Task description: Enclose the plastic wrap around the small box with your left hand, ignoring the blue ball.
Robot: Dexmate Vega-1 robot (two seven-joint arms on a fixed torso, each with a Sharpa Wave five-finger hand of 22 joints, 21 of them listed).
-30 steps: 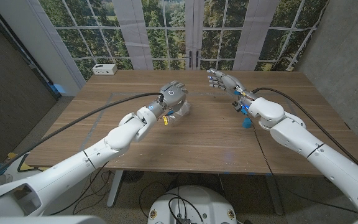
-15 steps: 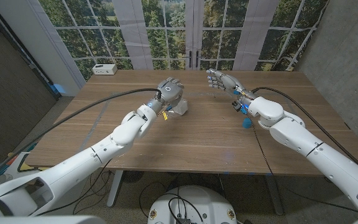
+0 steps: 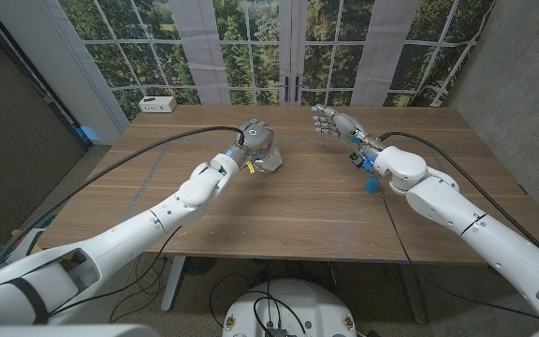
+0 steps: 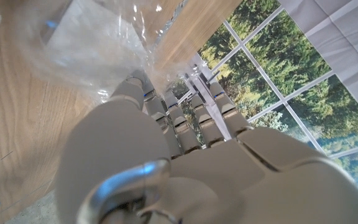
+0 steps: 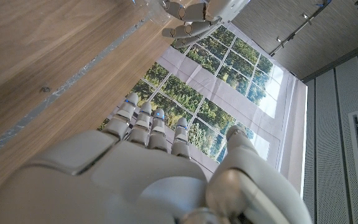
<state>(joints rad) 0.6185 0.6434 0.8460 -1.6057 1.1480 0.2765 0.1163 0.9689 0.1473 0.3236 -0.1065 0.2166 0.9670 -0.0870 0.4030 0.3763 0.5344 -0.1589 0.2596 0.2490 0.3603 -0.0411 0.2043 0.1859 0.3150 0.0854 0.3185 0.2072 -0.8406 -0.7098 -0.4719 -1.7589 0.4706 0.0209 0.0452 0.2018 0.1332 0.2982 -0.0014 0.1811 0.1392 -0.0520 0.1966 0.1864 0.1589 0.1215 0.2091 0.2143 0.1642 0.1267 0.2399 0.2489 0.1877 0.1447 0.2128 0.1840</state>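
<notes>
Fingers [image 4: 185, 124] of the left hand [image 3: 254, 141] are curled down over the plastic wrap [image 3: 268, 164], which bunches around the small box [image 4: 82, 37] near the middle of the wooden desk [image 3: 307, 201]. From the head view the left hand sits on top of the bundle, hiding most of it, with clear film showing at its near and right sides. From the left wrist view the fingertips press on the crinkled film and the pale box shows through it beyond them; I cannot tell whether the fingers actually pinch the wrap or only press on it.

Across the desk, well apart from the bundle, the right hand [image 3: 337, 123] is held above the far part of the surface, its fingers [image 5: 145, 121] slightly apart and lightly bent with nothing in them. Beside the right forearm, the blue ball [image 3: 372, 184] lies on the desk, partly hidden by the arm.

At the far left corner of the desk stands a small white box-shaped device [image 3: 158, 104]. Black cables [image 3: 157, 159] run along both arms over the desk.
</notes>
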